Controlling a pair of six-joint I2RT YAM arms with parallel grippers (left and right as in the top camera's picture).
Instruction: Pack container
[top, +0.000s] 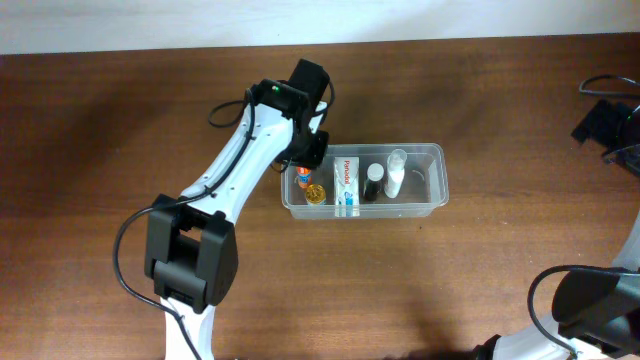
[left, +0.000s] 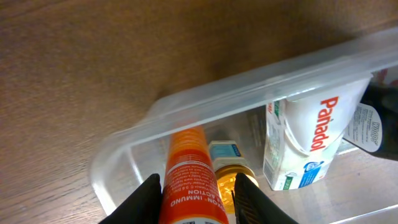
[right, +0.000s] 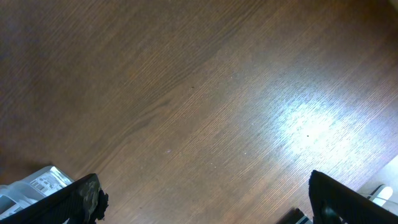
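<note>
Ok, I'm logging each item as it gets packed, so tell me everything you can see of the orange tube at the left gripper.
The orange tube is a slim, glossy cylinder, plastic by its look, with white print along its side, part reading "IMMUND". The left gripper is part open around it, one black finger on each side. It points tilted into the left end of the clear container, beside a small amber bottle. Whether its far end touches the floor is hidden.

table (top: 90, 130): dark brown wood grain | far edge: pale strip (top: 200, 25) | light: glare (right: 305, 118)
</note>
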